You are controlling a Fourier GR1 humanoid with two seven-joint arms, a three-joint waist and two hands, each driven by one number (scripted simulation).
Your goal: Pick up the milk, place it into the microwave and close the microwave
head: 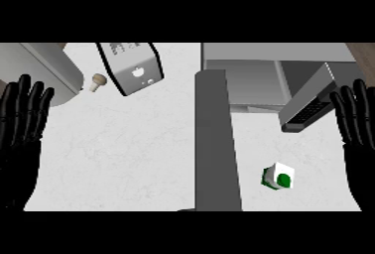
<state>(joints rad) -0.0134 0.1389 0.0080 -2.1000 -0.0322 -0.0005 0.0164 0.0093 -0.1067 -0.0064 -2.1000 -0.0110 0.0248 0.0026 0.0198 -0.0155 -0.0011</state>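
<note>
Milk: I see the small white carton with a white face and green round spot (279,176) standing on the white speckled surface (124,149), at the near right, untouched.
Microwave: the grey box-shaped microwave (253,74) sits at the far right; its cavity faces me and looks open.
Door: the dark grey microwave door is swung open towards me on the left of the cavity, its near end well apart from the carton and nearer to me than it.
Left hand: my black left hand (22,116) shows at the left edge, fingers straight and spread, pointing away from me, holding nothing.
Right hand: my black right hand (357,124) shows at the right edge, fingers straight and slightly spread, pointing away, holding nothing; the carton lies to its left and nearer to me, apart from it.
Door position: the long dark grey door (216,144) runs near to far down the middle of the view, between the left stretch of surface and the carton.
Far left: a grey rounded appliance (44,69) sits at the corner; beside it a small beige knob-like object (97,82), and right of that a tilted grey slab with white markings (132,67).
</note>
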